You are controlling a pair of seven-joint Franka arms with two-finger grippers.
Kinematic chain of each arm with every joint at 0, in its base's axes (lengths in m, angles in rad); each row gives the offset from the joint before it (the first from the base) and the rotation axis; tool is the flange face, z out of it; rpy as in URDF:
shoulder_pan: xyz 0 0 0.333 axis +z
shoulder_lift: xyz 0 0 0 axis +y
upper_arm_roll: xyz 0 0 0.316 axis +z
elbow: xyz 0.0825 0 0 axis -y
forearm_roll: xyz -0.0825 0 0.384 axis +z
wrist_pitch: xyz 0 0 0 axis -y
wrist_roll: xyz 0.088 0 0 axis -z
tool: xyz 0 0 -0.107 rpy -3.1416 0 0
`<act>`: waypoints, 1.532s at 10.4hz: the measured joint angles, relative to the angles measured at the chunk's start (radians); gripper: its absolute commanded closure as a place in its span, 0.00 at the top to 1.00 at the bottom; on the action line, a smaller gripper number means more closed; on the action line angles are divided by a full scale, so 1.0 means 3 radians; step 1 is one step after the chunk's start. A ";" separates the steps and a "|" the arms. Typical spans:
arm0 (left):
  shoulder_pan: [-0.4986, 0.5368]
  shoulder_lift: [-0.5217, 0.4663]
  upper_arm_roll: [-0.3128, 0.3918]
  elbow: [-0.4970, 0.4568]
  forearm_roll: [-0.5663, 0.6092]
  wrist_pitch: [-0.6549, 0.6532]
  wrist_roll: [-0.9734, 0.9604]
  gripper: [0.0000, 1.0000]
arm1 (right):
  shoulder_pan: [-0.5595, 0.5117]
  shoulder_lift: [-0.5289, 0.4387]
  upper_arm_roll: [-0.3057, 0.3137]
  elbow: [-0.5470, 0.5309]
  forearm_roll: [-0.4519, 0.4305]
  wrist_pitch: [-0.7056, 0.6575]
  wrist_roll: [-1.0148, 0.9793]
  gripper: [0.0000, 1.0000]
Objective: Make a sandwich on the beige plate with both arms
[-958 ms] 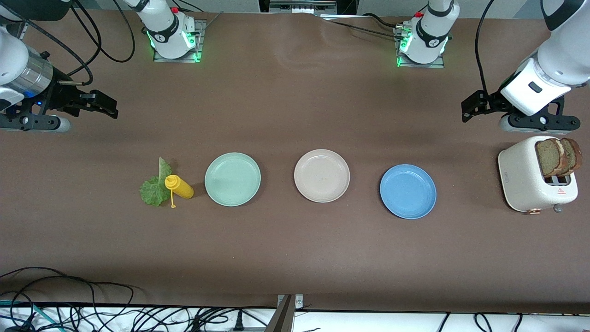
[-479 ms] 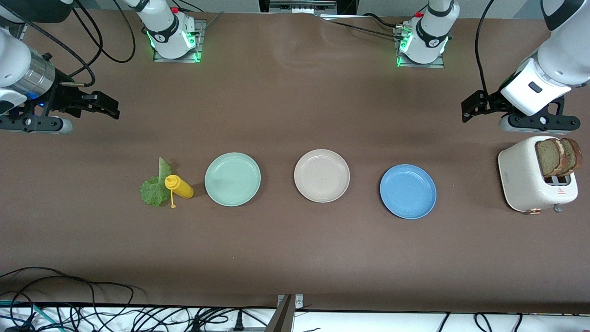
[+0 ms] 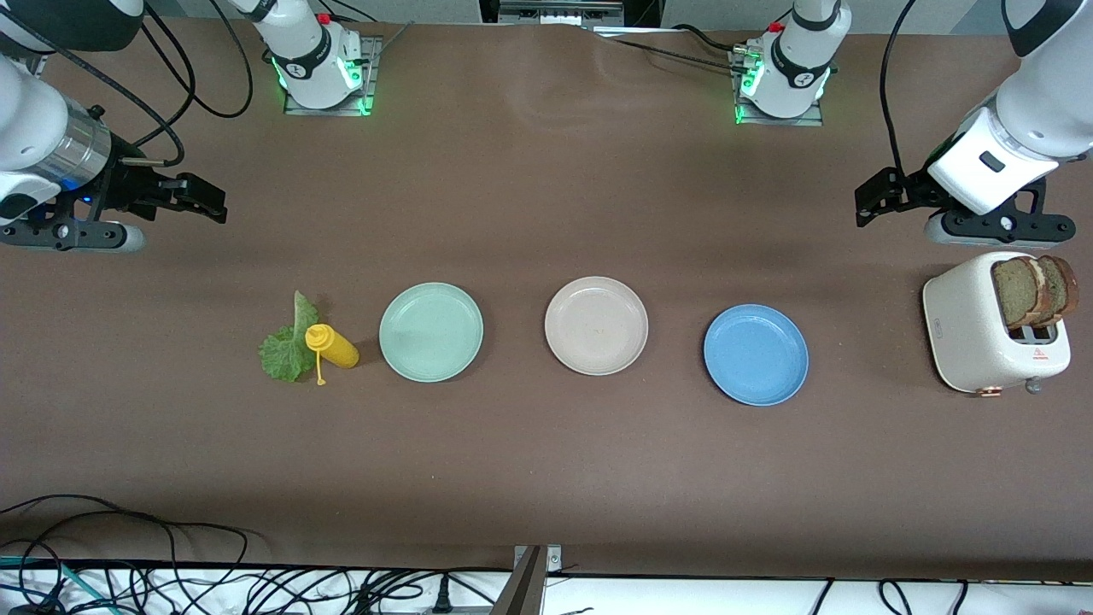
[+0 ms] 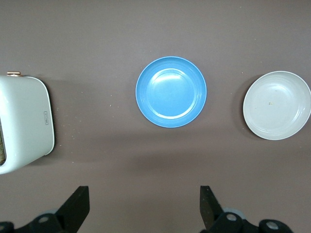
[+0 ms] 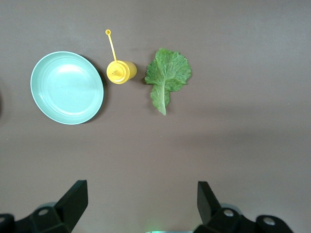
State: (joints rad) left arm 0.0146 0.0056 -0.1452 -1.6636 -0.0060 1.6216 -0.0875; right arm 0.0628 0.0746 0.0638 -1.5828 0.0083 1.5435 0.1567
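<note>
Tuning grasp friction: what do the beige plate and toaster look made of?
Beige plate: likely matte plastic, going by its even colour, thin moulded rim and soft sheen. Toaster: cream shell, probably smooth plastic or painted metal; rounded corners, faint gloss, coppery lever.

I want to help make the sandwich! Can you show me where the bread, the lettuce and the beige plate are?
brown bread slices point(image 3: 1035, 291), front view, face of the nearer slice.
ruffled green lettuce leaf point(image 5: 168, 73), right wrist view, middle of the leaf.
round pale beige plastic plate point(image 3: 596, 325), front view, bare centre.

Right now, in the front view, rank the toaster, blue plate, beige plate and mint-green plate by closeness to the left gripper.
Left gripper, open, over the table's left-arm end.
1. Toaster, beside it.
2. Blue plate.
3. Beige plate, mid-table.
4. Mint-green plate, toward the right arm's end.
</note>
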 measured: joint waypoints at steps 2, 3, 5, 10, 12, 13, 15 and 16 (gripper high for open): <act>0.0000 0.0000 0.0000 0.0007 0.0000 0.0000 0.0000 1.00 | 0.0000 0.0014 0.0000 0.0000 0.0000 0.0000 0.0000 1.00; 0.0000 0.0000 0.0000 0.0008 0.0000 0.0000 0.0000 1.00 | 0.0000 0.0024 -0.0002 0.0000 0.0000 0.0000 -0.0001 1.00; 0.0000 0.0000 0.0000 0.0012 0.0000 0.0000 0.0000 1.00 | 0.0000 0.0031 -0.0004 0.0000 0.0000 0.0000 -0.0035 1.00; 0.0000 0.0003 0.0000 0.0015 0.0000 0.0000 0.0000 1.00 | -0.0013 0.0031 -0.0016 0.0000 0.0000 0.0000 -0.0158 1.00; 0.0001 0.0004 0.0000 0.0015 0.0000 0.0000 0.0000 1.00 | -0.0013 0.0031 -0.0016 0.0000 0.0000 0.0000 -0.0163 1.00; 0.0001 0.0004 0.0000 0.0015 0.0000 0.0000 0.0000 1.00 | -0.0013 0.0031 -0.0016 0.0000 0.0000 0.0000 -0.0163 1.00; 0.0001 0.0004 0.0000 0.0015 0.0000 0.0000 0.0000 1.00 | -0.0013 0.0031 -0.0016 0.0000 0.0000 0.0000 -0.0165 1.00; 0.0001 0.0004 0.0000 0.0015 0.0000 0.0000 0.0000 1.00 | -0.0013 0.0031 -0.0016 0.0000 0.0000 0.0000 -0.0167 1.00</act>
State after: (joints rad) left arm 0.0150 0.0069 -0.1452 -1.6590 -0.0060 1.6216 -0.0875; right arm 0.0589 0.0839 0.0590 -1.5828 0.0083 1.5434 0.1068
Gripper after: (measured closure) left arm 0.000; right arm 0.000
